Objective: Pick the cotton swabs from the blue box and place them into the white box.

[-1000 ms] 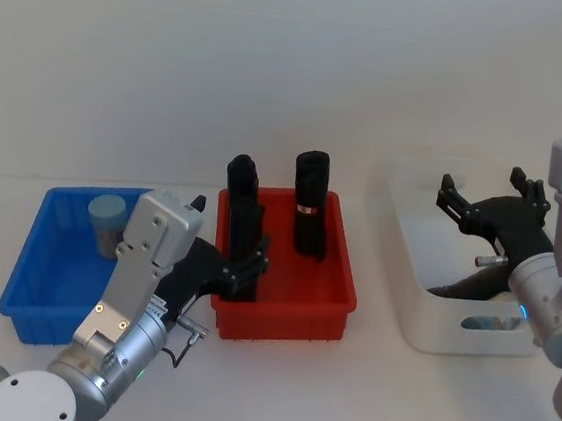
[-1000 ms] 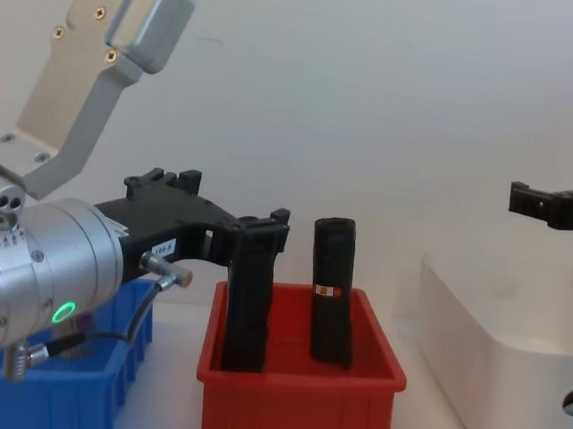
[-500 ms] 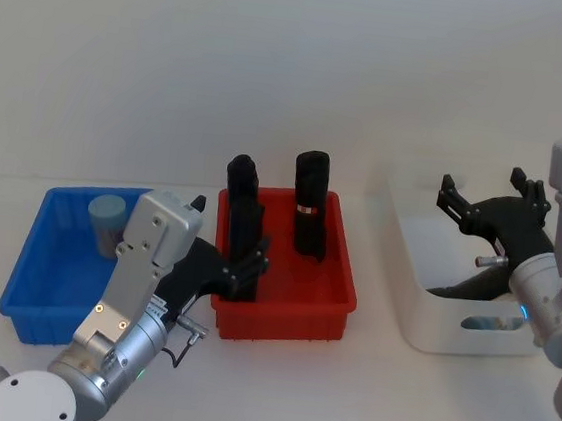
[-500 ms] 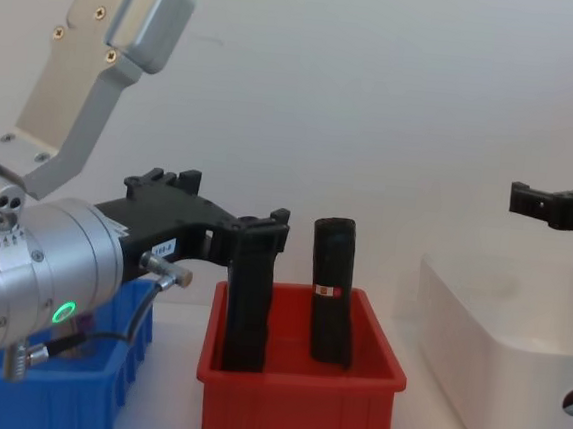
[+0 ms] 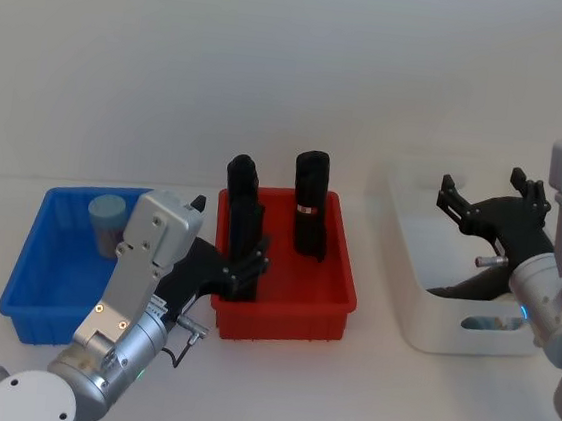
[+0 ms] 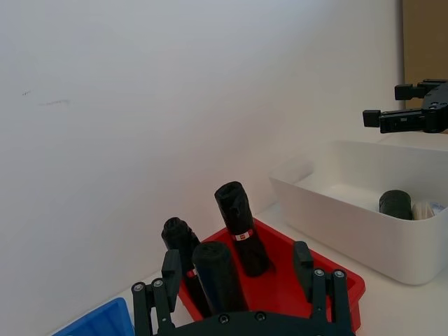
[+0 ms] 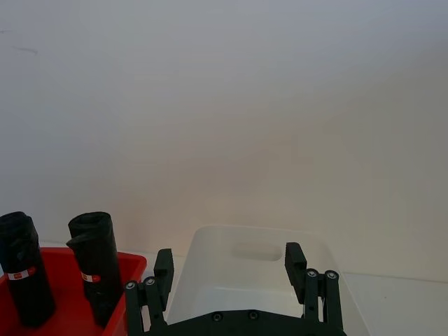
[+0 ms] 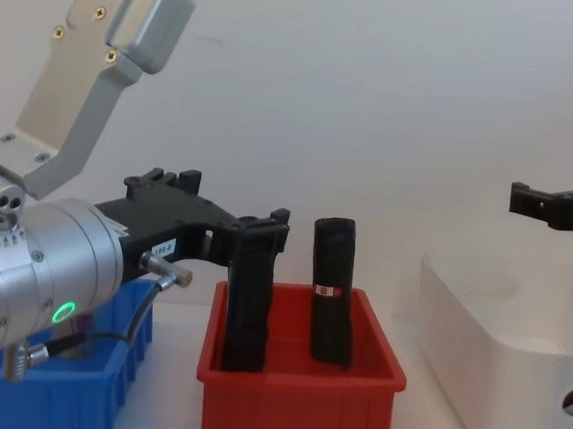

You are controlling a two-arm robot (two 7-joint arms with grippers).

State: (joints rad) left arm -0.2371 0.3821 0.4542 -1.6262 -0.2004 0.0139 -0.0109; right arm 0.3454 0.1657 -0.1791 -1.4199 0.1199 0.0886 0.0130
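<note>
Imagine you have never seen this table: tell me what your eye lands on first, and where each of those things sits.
The red bin in the middle, with tall black rolls standing in it, grabs the eye first. To its left the blue box holds one cotton swab tub at its back; the left gripper hangs between the two bins. To the right, the open right gripper hovers above the white box.

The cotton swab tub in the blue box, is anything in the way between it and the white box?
Yes. The red bin with tall black rolls sits between the blue box, which holds the cotton swab tub, and the white box. The left gripper hangs open at the red bin's edge.
</note>
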